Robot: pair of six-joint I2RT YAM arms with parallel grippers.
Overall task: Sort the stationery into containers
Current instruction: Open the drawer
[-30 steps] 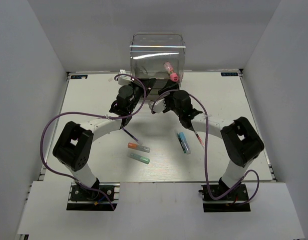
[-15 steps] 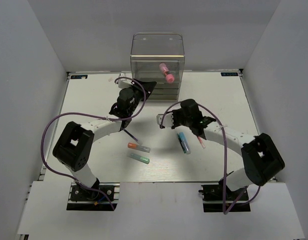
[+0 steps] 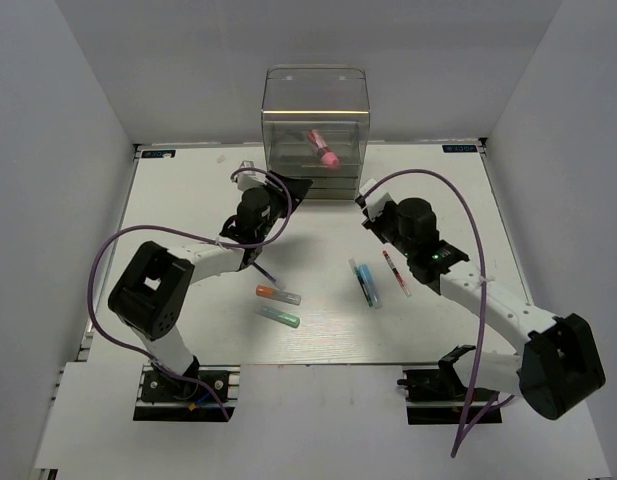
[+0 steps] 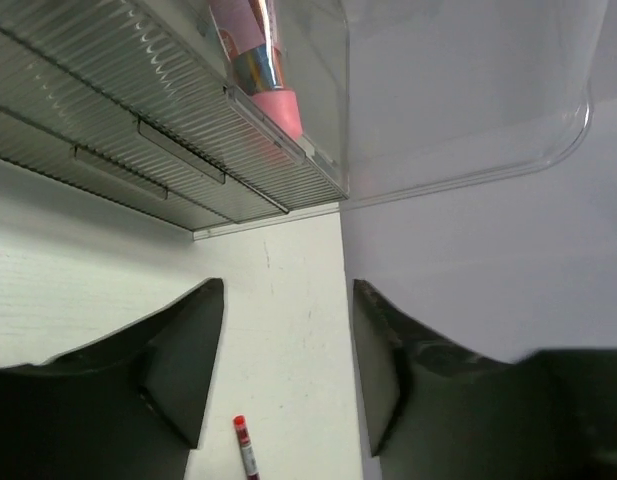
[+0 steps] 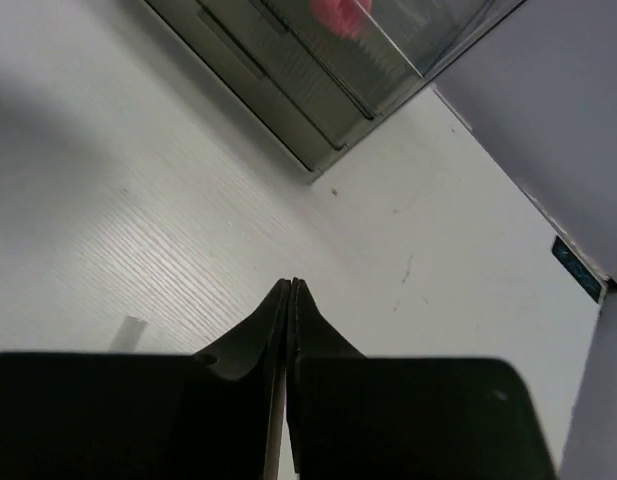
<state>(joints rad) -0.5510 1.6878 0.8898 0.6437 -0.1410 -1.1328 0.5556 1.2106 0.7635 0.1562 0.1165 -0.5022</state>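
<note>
A: Stationery first. Where is it?
B: Left gripper (image 4: 286,300) is spread and empty, close by the clear plastic organiser box with drawers (image 3: 278,125) at 12 o'clock. Right gripper (image 5: 290,300) is pressed together, empty too. Both look free to fetch more. The pink stubby cylinder (image 3: 323,149) lies in the top part.
A: The rest?
B: Orange-tipped clear marker (image 3: 277,294), green-tipped clear marker (image 3: 278,316), light-blue marker (image 3: 365,283) and thin red pen (image 3: 395,273) lie toward 6 o'clock, nothing blocking.

Organiser (image 3: 316,110) walls off the far centre, left gripper (image 4: 287,292) right at its drawers (image 4: 138,135). Mid-table, orange marker (image 3: 277,294), green marker (image 3: 278,317), blue marker (image 3: 366,283) and red pen (image 3: 395,273) lie in the way. Bare table (image 3: 183,200) flanks the organiser.
</note>
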